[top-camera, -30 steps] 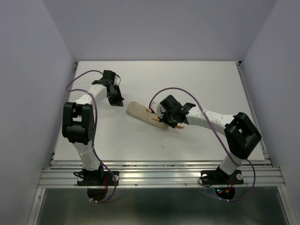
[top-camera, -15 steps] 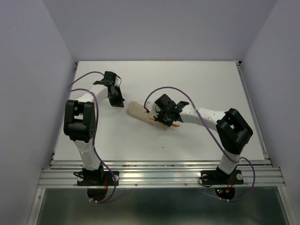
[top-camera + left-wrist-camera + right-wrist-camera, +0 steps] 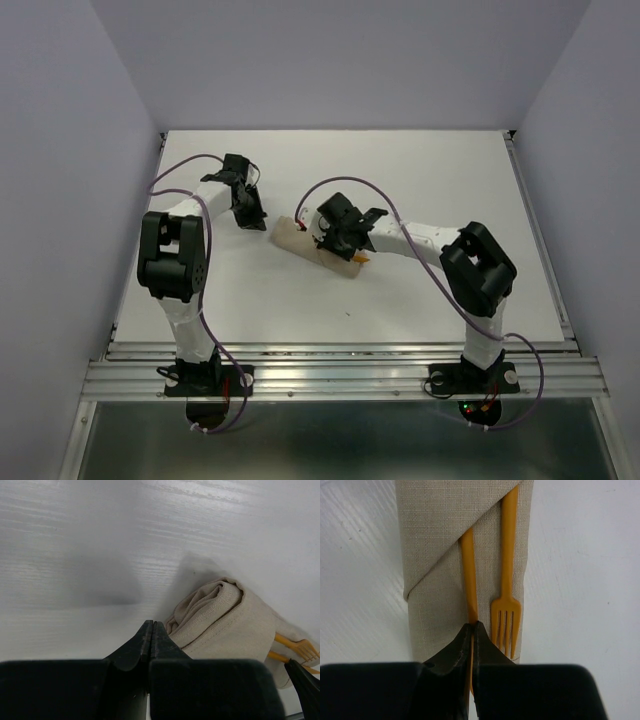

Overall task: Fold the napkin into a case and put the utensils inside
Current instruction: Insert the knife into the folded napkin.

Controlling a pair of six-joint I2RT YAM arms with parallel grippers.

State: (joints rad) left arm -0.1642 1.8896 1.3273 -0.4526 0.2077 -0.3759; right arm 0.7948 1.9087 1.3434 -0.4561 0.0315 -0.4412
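Observation:
The napkin is folded into a narrow tan case (image 3: 288, 232) that lies slanted on the white table. In the right wrist view the case (image 3: 440, 540) has a diagonal flap, and two orange utensils are tucked under it. One is a fork (image 3: 506, 611) with its tines out of the pouch. The other is a plain handle (image 3: 467, 570) that runs down between the fingers of my right gripper (image 3: 472, 626), which is shut on it. My left gripper (image 3: 152, 626) is shut and holds nothing. It sits just off the rolled left end of the case (image 3: 225, 620), and the fork tines (image 3: 301, 650) show at the far end.
My right gripper (image 3: 336, 236) hangs over the case's right half, and an orange tip (image 3: 358, 258) sticks out beside it. My left gripper (image 3: 252, 214) is a short way left of the case. A metal rail (image 3: 340, 375) runs along the table's near edge.
My right gripper has slid up and left along the case with the orange utensil, so less orange shows outside the cloth. The left gripper has hardly moved.

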